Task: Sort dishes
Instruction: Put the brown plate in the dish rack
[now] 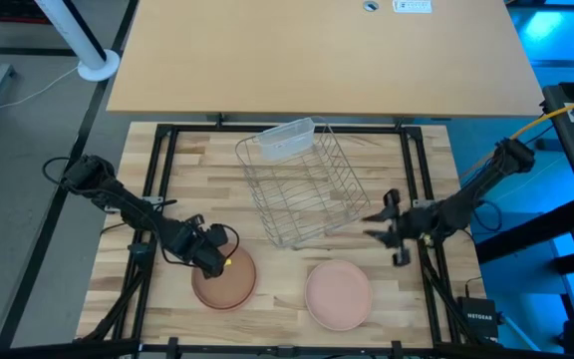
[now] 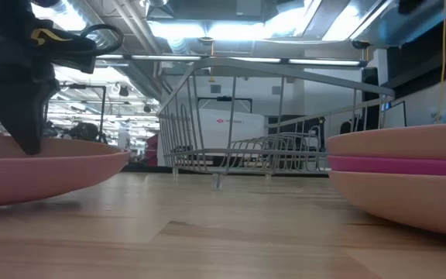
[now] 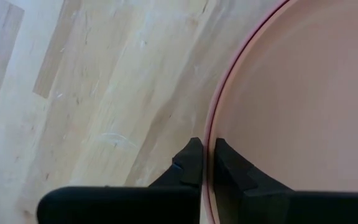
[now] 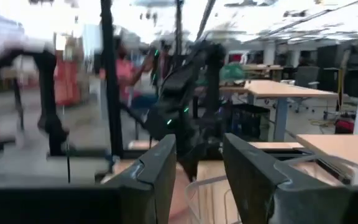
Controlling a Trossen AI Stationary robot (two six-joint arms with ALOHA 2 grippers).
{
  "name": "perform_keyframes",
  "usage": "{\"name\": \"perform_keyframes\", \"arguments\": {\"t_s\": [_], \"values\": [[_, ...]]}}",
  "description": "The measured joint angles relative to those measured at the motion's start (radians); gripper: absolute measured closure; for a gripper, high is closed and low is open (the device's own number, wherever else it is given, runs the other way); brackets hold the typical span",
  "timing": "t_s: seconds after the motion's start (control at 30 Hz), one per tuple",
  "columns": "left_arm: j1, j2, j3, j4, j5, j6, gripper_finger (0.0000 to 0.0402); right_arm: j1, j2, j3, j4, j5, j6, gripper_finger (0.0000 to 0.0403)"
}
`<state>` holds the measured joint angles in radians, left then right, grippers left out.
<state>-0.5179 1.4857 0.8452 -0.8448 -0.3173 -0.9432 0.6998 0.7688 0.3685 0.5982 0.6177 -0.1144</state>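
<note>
While the left gripper [image 1: 214, 261] pinches the rim of the terracotta-orange round plastic plate [image 1: 229, 283] at 7 o'clock on the pale wooden slatted table [image 1: 287, 299], the right gripper [image 1: 387, 227] hovers at 3 o'clock, fingers parted. Stacked peach-pink and magenta plates [image 1: 338, 294]: 5 o'clock. Silver wire basket rack [image 1: 305, 187], centre, holds a clear plastic tub [image 1: 285, 139].

left gripper [image 1: 213, 261] low, fingers [image 3: 191, 163] pinched close; right gripper [image 1: 391, 229] raised, fingers apart
</note>
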Motion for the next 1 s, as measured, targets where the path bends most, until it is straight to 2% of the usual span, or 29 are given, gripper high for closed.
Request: {"name": "perform_keyframes", "arguments": {"t_s": [0.17, 0.33, 0.5, 0.67, 0.83, 1.0], "values": [[0.008, 0.0, 0.0, 0.0, 0.0, 0.0, 0.0396, -0.017, 0.289, 0.134, -0.013, -0.038, -0.049, 0.0265], [0.008, 0.0, 0.0, 0.012, 0.0, -0.001, 0.0393, -0.074, 0.542, 0.26, -0.128, -0.052, -0.039, 0.0265], [0.008, 0.0, -0.001, 0.067, -0.001, 0.0, 0.0392, -0.127, 0.753, 0.389, -0.148, -0.207, 0.001, 0.0265], [0.007, 0.0, -0.001, 0.102, 0.001, 0.0, 0.0396, -0.147, 0.907, 0.55, -0.279, -0.325, -0.065, 0.0265], [0.007, 0.0, -0.001, 0.105, 0.005, -0.002, 0.0393, -0.145, 1.018, 0.715, -0.488, -0.352, -0.189, 0.0265], [0.007, 0.0, -0.001, 0.136, 0.021, 0.0, 0.0396, -0.147, 1.108, 0.848, -0.603, -0.359, -0.268, 0.0265]]}}
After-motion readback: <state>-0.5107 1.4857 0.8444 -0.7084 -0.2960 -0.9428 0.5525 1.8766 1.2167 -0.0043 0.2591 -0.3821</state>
